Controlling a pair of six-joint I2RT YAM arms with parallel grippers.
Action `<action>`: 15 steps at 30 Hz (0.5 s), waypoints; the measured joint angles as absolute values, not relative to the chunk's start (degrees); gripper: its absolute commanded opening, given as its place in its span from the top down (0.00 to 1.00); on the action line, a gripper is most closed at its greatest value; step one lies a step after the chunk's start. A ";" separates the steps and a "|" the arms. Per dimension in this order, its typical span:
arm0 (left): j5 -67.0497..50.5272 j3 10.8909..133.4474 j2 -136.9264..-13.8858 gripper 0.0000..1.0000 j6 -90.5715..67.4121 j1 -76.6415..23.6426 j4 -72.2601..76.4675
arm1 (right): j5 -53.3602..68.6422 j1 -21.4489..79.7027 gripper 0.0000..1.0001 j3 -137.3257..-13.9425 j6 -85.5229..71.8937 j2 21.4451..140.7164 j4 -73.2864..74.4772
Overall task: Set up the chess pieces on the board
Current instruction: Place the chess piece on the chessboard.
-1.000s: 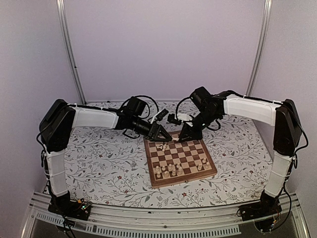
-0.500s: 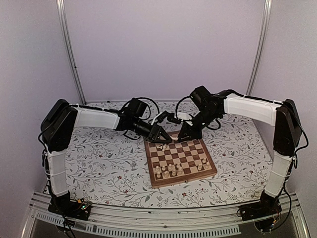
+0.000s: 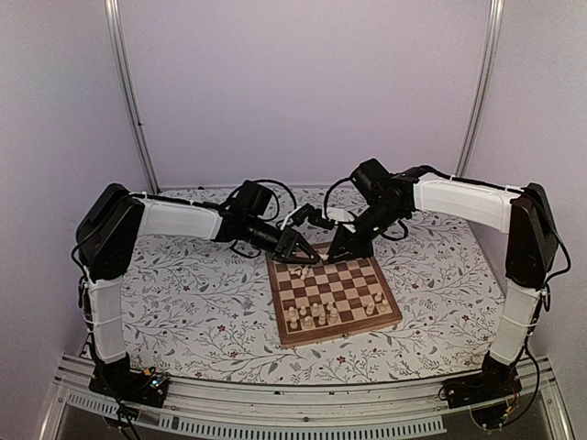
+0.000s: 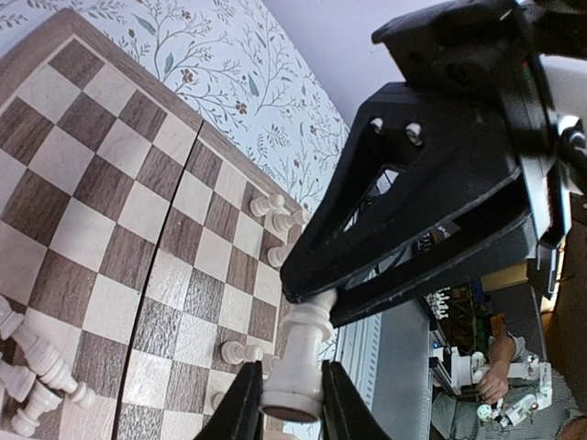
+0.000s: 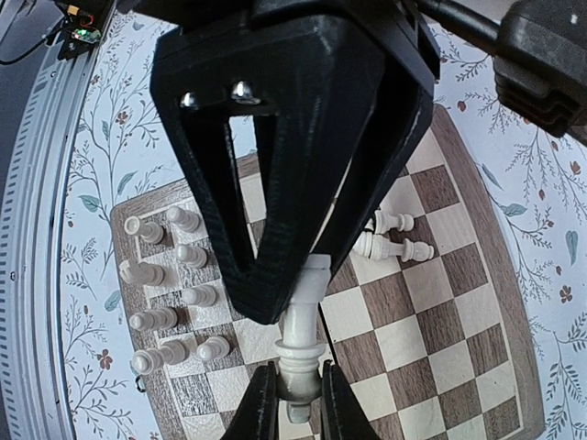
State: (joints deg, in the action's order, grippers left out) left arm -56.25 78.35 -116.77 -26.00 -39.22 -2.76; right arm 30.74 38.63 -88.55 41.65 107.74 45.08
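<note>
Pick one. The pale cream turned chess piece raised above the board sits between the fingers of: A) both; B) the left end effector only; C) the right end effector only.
A: the left end effector and the right end effector each flank the pale cream turned chess piece in their wrist views.

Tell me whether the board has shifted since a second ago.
No. The board lies where it was, its corners unchanged against the floral tablecloth in the top view.

L arm (image 3: 174, 218) and R arm (image 3: 459, 203) are leaning in toward frame center, wrists angling down. L gripper (image 4: 288, 403) and R gripper (image 5: 297, 394) are sitting tip-to-tip, both pinching nearly closed.
</note>
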 measured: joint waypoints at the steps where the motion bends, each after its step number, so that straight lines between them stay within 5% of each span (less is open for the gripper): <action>1: -56.31 78.32 -116.77 0.82 -26.13 -39.22 -2.68 | 30.79 38.63 0.95 -88.55 41.65 107.77 45.08; 4: -56.62 78.24 -116.77 0.86 -26.33 -39.22 -2.42 | 30.79 38.63 0.91 -88.55 41.67 107.81 45.21; 10: -56.64 76.99 -116.68 0.88 -27.16 -39.22 0.58 | 31.48 38.33 0.63 -88.84 41.08 107.90 45.47; 15: -54.74 71.77 -113.97 0.89 -31.70 -39.27 8.34 | 37.34 34.37 0.54 -88.92 36.77 106.87 42.78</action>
